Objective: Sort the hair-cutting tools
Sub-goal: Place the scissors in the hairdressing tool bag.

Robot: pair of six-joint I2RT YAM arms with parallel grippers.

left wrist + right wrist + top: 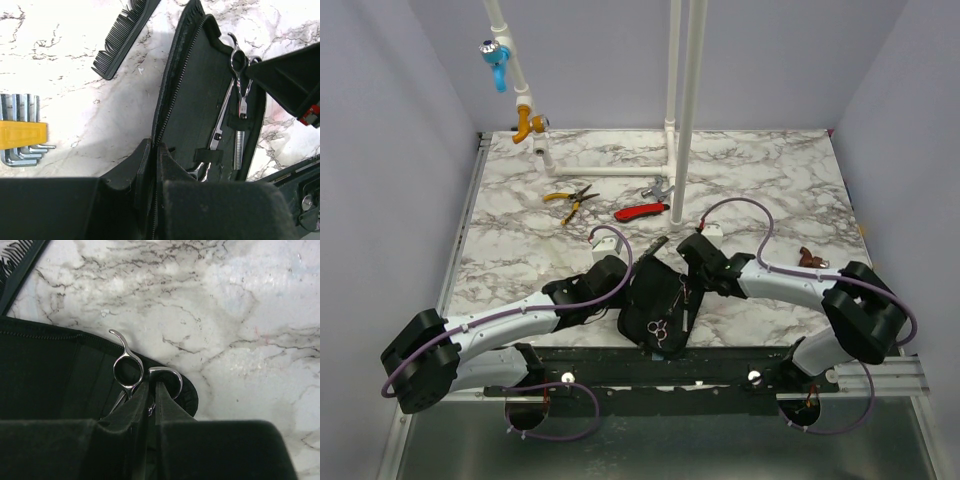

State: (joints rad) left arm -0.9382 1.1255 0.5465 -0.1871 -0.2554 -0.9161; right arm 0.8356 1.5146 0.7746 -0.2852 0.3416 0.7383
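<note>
A black zip case lies open at the table's near edge between both arms. Two pairs of silver scissors sit under its straps; one pair has its finger rings at the case's far end, the other lies lower. My left gripper is shut on the case's zipped edge. My right gripper is closing at the rings of the upper scissors. A long black comb lies on the marble beside the case, its end also showing in the right wrist view.
Yellow-handled pliers, a red-handled tool and a grey fitting lie farther back. White pipes rise at the rear. A brown object sits at the right. A yellow hex-key set lies left of the case.
</note>
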